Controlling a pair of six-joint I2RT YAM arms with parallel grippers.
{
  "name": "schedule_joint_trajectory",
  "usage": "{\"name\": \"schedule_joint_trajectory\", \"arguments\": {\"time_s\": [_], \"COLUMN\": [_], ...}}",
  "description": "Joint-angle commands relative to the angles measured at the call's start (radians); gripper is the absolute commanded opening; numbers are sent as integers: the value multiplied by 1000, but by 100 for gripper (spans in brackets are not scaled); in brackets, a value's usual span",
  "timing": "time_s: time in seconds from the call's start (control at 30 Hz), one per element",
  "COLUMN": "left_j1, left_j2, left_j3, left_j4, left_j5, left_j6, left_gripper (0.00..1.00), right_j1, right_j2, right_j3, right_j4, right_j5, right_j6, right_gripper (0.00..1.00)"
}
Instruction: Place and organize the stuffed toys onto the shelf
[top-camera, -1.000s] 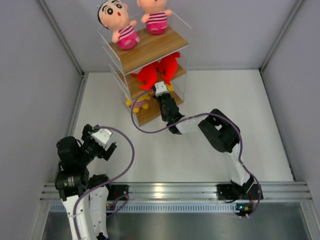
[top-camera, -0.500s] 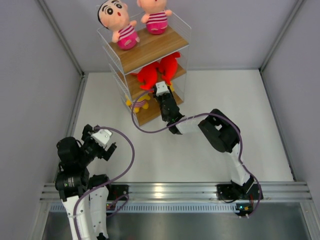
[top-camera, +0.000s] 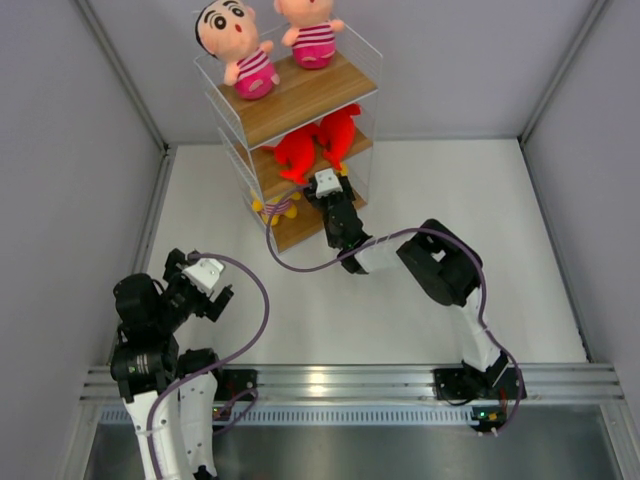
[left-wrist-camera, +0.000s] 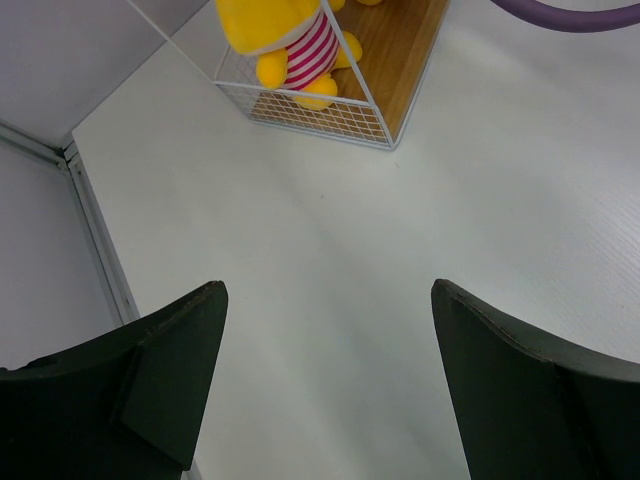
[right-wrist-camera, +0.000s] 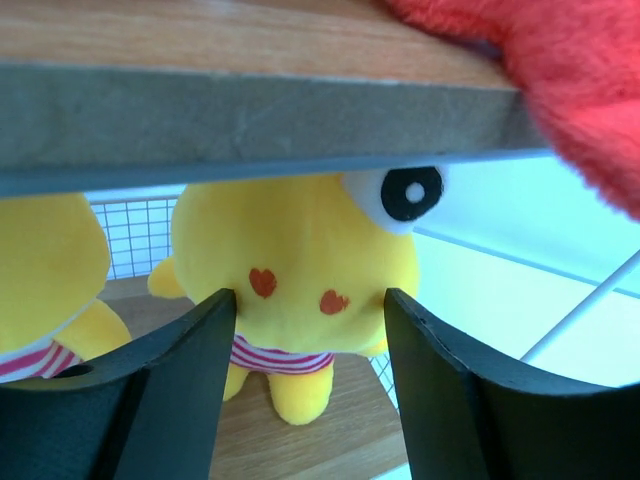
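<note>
The shelf (top-camera: 300, 95) stands at the back of the table. Two boy dolls (top-camera: 240, 45) sit on its top board, and two red sharks (top-camera: 295, 155) lie on the middle board (right-wrist-camera: 250, 100). On the bottom board stands a yellow figure (right-wrist-camera: 300, 260) in a striped shirt, upright, with a second one (right-wrist-camera: 45, 280) to its left. My right gripper (right-wrist-camera: 310, 300) reaches under the middle board and is open, its fingers flanking the yellow figure's head without squeezing it. My left gripper (left-wrist-camera: 330, 300) hangs open and empty over bare table near the left wall.
The shelf's white wire frame (left-wrist-camera: 310, 110) and mesh side surround the bottom board. A red shark (right-wrist-camera: 560, 70) overhangs the middle board just above my right gripper. Grey walls (top-camera: 80, 150) close in the white table on three sides. A purple cable (top-camera: 262, 300) loops beside the left arm.
My right gripper has opened off the yellow figure, leaving it upright on the bottom board. The left arm has not moved.
</note>
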Motion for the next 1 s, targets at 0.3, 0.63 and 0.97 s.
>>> {"name": "schedule_joint_trajectory", "arguments": {"time_s": [0.3, 0.63, 0.97], "left_j1": [-3, -3, -3], "left_j2": [-12, -12, -7], "left_j3": [1, 5, 16], "left_j4": [21, 21, 22], "left_j5": [17, 12, 12], "left_j6": [12, 15, 13], "left_gripper": [89, 89, 89], "right_j1": [14, 20, 43], "right_j2": [-105, -137, -198], "right_j3": [-43, -77, -114], "right_j4": [72, 49, -9], "right_j5": [-14, -29, -8], "right_j6": [-10, 7, 67], "right_gripper": [68, 72, 77]}}
